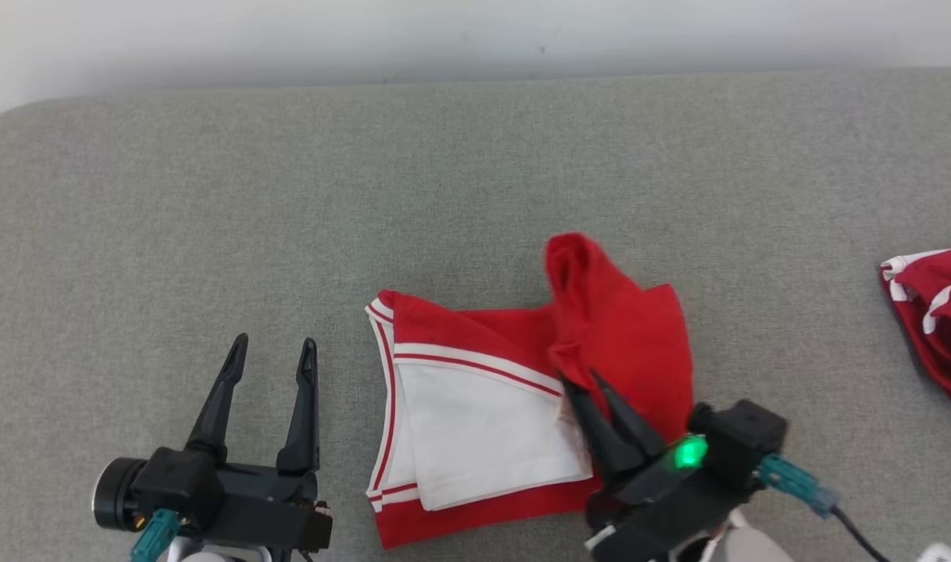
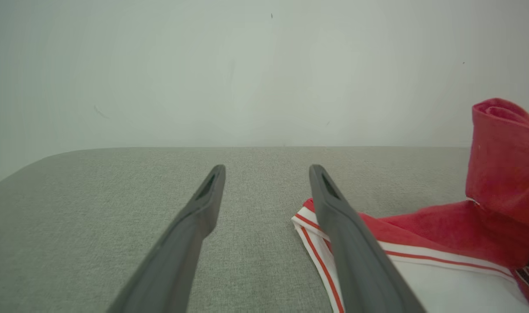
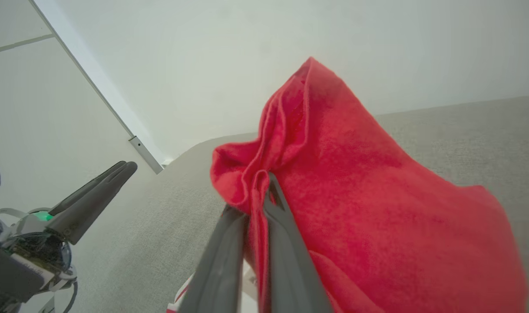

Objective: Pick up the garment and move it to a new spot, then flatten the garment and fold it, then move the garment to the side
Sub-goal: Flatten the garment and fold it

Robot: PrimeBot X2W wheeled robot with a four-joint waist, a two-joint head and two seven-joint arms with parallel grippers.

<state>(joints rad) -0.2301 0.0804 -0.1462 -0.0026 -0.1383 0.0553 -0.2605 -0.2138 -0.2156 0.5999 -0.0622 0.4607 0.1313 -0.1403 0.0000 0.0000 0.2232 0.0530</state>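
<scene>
The grey cloth-covered table [image 1: 475, 156] carries the red-and-white garment [image 1: 475, 406] near its front middle. It is partly folded, with a white panel on top and a red flap [image 1: 600, 312] raised at its right side.

The biggest risk is the whole stack dragging along when that flap is carried over, since nothing pins the lower layers (the left tool [image 1: 275, 343] stands wide and holds nothing, just beside the garment's left edge). A smaller one is that the flap, gathered into a roll above the grip, may land bunched rather than flat. The smallest is that the right tool [image 1: 581, 380], closed narrow on a thin pinch of red cloth, could let it slip.

A second red-and-white cloth [image 1: 936, 312] lies well apart at the right. There is no container here, and the garment lies straight on the table.
</scene>
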